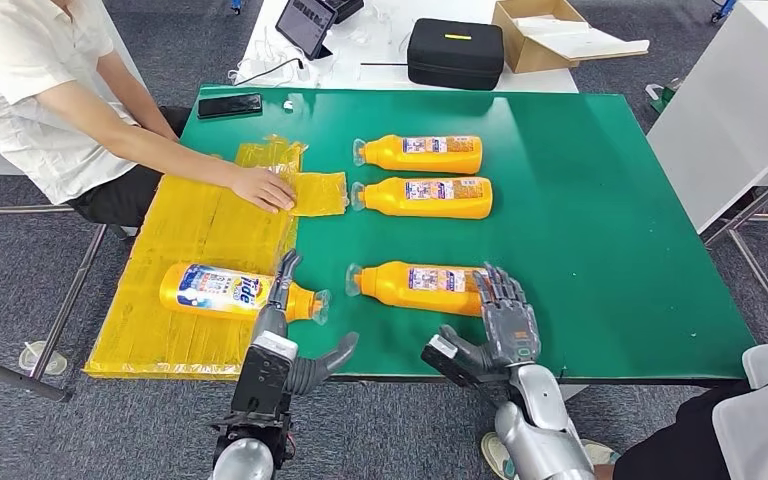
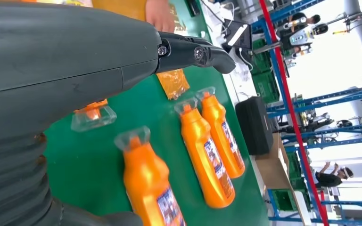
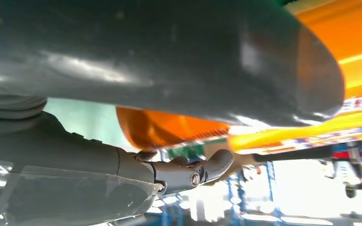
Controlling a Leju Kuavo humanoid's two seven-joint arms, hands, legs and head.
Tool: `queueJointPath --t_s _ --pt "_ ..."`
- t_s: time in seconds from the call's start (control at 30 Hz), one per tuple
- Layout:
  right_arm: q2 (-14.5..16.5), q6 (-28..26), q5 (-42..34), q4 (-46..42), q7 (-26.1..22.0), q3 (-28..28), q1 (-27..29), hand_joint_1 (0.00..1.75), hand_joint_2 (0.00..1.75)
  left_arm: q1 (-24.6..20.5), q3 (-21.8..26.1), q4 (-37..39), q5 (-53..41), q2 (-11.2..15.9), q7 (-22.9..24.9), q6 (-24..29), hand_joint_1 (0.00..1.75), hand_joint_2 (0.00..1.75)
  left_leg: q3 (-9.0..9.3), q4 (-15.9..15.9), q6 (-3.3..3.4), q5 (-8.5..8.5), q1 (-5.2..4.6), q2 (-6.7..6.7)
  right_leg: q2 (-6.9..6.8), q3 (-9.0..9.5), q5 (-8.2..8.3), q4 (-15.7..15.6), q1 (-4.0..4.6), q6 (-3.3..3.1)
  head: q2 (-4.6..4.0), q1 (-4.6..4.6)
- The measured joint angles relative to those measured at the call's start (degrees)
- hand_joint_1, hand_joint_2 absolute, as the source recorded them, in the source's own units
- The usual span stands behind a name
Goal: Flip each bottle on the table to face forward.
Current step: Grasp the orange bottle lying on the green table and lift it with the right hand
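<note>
Green counter (image 1: 600, 250): nearest orange plastic bottle (image 1: 415, 286) lying sideways, right hand (image 1: 505, 318) open at its base; left hand (image 1: 282, 300) spread, held above the blue-labelled bottle (image 1: 222, 290).

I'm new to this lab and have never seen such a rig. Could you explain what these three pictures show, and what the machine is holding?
It is a humanoid robot with two silver arms ending in many-fingered hands. The wide picture is its head view, looking down on a green table. The other two come from cameras at its wrists, so they look turned.

Four orange bottles lie on their sides. One, showing a blue Tide label, rests on yellow sheets; the left hand reaches over its neck. The right hand lies on the base end of the nearest bottle; the hand is open, not gripping it. Two more bottles lie farther back. A seated person's hand touches the sheets.
</note>
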Motion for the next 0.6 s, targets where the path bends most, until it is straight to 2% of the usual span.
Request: queueJointPath --t_s 0.47,0.6 --pt "-0.3 0.0 0.9 1.8 0.4 2.2 -1.9 0.0 0.0 -1.1 -1.5 1.6 0.7 0.0 0.0 0.4 0.0 1.75 -0.02 0.0 0.0 -0.01 0.0 -0.01 -0.01 -0.01 -0.01 0.0 0.0 0.0 0.01 0.0" --pt "-0.5 0.0 3.7 1.8 2.6 2.8 -2.0 0.0 1.75 -1.2 -1.6 1.7 1.7 0.0 0.1 0.3 0.0 1.75 -0.02 0.0 0.0 -0.01 0.0 -0.01 -0.01 -0.01 -0.01 0.0 0.0 0.0 -0.01 0.0"
